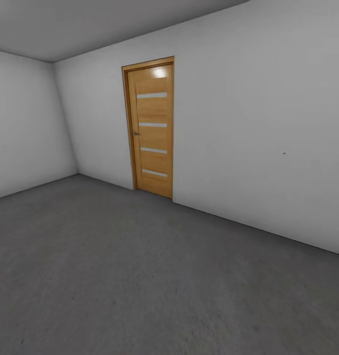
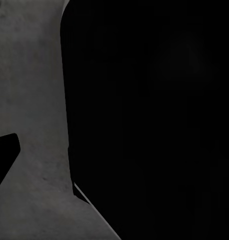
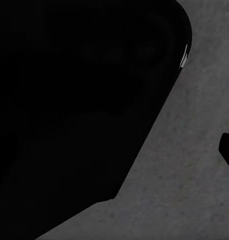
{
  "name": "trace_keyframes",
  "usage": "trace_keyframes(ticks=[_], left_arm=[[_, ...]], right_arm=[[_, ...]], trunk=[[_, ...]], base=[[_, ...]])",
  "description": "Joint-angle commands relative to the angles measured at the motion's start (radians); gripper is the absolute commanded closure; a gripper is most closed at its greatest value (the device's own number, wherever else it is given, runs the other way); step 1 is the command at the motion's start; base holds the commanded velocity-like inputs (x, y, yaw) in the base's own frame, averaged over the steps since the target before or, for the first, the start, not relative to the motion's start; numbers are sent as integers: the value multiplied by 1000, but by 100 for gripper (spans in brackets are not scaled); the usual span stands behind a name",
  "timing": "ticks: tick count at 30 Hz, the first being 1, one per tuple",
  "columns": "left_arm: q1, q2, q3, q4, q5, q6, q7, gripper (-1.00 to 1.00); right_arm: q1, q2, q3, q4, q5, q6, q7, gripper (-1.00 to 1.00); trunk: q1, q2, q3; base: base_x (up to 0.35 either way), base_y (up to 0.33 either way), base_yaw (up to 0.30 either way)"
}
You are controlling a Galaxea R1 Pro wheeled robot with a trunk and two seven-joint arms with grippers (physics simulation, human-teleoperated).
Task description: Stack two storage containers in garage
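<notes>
Grey concrete floor (image 1: 139, 276), rough and unmarked, runs to plain white walls (image 1: 258, 128). Orange-wood door (image 1: 152, 129) with four pale horizontal slits stands closed in the far wall, near the corner: this is the garage. Both wrist views look down on the same grey concrete (image 2: 34, 100), each largely blocked by a big black shape (image 3: 79, 100), too dark to identify. Whether either hand is wide or narrow, I cannot tell.
</notes>
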Motion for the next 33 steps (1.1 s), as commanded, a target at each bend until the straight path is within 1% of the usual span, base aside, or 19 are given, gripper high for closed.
trace_keyframes(ticks=[1, 33], left_arm=[[0, 0, 0, 0, 1, 0, 0, -100], [0, 0, 0, 0, 1, 0, 0, -100]], right_arm=[[0, 0, 3, 0, 1, 0, 1, -100], [0, 0, 3, 0, 1, 0, 1, -100]], trunk=[[0, 0, -1], [0, 0, -1]], base=[[0, 0, 0], [0, 0, 0]])
